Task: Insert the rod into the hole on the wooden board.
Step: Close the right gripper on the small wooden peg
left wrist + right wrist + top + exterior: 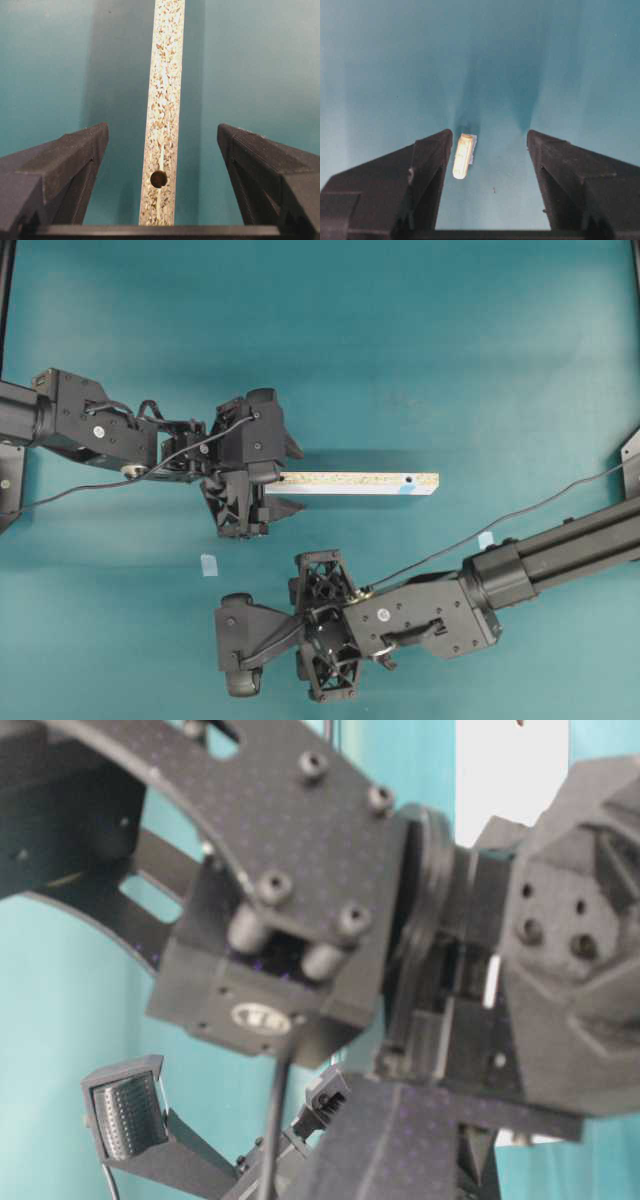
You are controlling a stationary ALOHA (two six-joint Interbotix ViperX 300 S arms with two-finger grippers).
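The wooden board stands on its long narrow edge on the teal table, and its hole with the light-blue mark is near the right end. My left gripper is open and straddles the board's left end without touching it. In the left wrist view the board runs up between the fingers, and the unmarked hole sits low between them. My right gripper points down at the table and hides the rod from overhead. The right wrist view shows it open, with the rod lying on the table close beside the left finger.
Two pale-blue tape squares lie on the table, one left of the right gripper and one by the right arm. Another tape square shows under the rod. Arm hardware fills most of the table-level view.
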